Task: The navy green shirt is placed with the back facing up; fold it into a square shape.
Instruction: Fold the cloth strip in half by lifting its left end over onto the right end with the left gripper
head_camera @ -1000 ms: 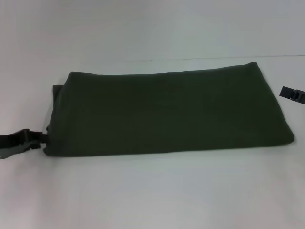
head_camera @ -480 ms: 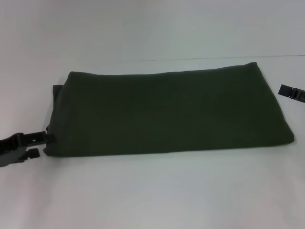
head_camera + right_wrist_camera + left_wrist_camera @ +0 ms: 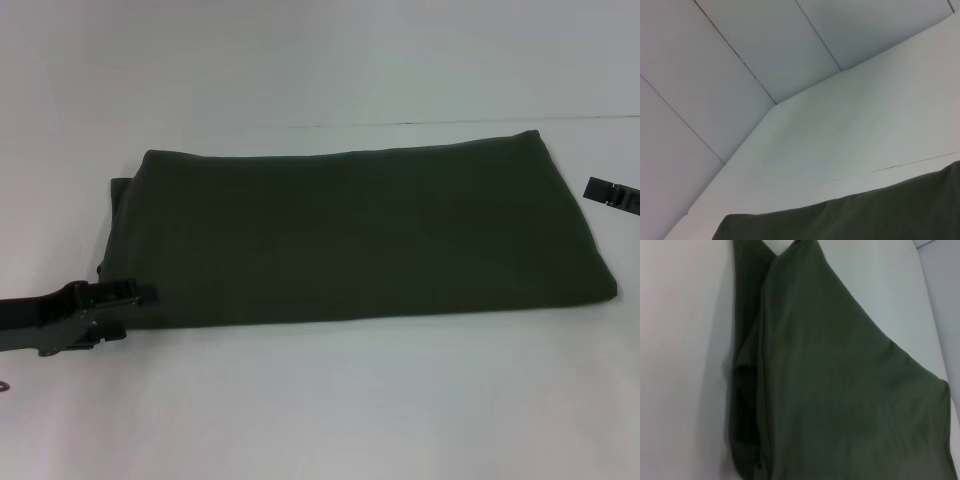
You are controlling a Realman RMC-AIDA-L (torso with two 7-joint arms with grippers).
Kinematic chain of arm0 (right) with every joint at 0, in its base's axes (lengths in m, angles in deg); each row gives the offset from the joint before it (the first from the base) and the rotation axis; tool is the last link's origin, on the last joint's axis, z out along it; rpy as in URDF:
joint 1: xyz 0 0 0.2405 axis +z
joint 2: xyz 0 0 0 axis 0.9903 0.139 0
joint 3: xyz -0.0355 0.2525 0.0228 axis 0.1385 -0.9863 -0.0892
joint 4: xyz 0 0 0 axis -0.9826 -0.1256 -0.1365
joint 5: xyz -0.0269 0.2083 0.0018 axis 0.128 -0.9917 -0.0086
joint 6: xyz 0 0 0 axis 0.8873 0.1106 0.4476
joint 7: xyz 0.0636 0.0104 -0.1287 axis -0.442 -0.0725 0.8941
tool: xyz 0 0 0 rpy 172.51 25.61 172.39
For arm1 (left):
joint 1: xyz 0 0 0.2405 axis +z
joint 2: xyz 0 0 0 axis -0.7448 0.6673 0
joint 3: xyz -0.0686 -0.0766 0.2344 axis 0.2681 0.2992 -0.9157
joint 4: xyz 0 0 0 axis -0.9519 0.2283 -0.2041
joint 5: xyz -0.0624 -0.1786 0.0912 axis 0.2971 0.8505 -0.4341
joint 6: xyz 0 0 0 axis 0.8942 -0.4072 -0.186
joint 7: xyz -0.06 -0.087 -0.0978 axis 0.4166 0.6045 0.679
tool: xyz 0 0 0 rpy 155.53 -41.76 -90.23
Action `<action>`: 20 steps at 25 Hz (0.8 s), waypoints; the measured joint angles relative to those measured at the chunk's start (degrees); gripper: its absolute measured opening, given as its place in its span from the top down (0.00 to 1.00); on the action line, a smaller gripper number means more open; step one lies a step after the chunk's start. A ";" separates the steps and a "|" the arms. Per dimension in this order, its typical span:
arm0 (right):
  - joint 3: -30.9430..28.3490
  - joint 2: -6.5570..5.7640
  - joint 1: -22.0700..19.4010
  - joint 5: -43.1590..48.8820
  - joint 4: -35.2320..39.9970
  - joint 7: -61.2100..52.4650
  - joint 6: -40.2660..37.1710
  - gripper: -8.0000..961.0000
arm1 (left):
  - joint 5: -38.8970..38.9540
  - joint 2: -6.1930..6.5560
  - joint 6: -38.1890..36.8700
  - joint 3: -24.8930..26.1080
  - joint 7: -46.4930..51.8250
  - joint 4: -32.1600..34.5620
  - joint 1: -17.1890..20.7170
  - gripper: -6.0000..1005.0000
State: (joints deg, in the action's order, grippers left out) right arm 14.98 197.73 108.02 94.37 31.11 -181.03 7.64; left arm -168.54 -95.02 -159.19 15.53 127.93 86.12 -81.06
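Note:
The navy green shirt [image 3: 360,235] lies flat on the white table [image 3: 330,410] as a long folded rectangle, stretching from left to right. My left gripper [image 3: 137,313] is open at the shirt's near-left corner. Its upper finger [image 3: 125,293] reaches over the fabric edge, while the lower finger [image 3: 100,336] is above the table just in front of it. The left wrist view is filled by the shirt [image 3: 840,385], with layered folds along one side. My right gripper [image 3: 610,195] hangs at the right border, just off the shirt's right edge. The right wrist view shows only a strip of the shirt [image 3: 850,217].
White table surface runs in front of the shirt, and a narrower band lies behind it up to the pale wall [image 3: 320,60]. The wall panels [image 3: 740,60] also show in the right wrist view.
My left gripper has moved right and slightly nearer, from beside the shirt's left edge to above its near-left corner. The right gripper and the shirt have stayed put.

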 joint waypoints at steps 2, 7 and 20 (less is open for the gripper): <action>0.00 0.00 0.00 0.00 0.00 -0.01 0.00 0.04 | -0.15 0.18 0.78 -0.07 0.88 -0.61 -0.14 0.14; 0.00 0.00 0.02 0.00 0.01 -0.04 0.00 0.04 | -0.24 0.33 2.47 -0.05 3.27 -1.92 -0.26 0.14; -0.03 -0.18 0.27 0.00 0.05 -0.06 0.36 0.04 | -1.06 0.41 5.81 -0.28 4.64 -3.60 -0.32 0.14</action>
State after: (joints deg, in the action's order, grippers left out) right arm 14.94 197.55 108.30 94.37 31.15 -181.09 8.00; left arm -169.60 -94.61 -153.38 15.25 132.57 82.52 -81.38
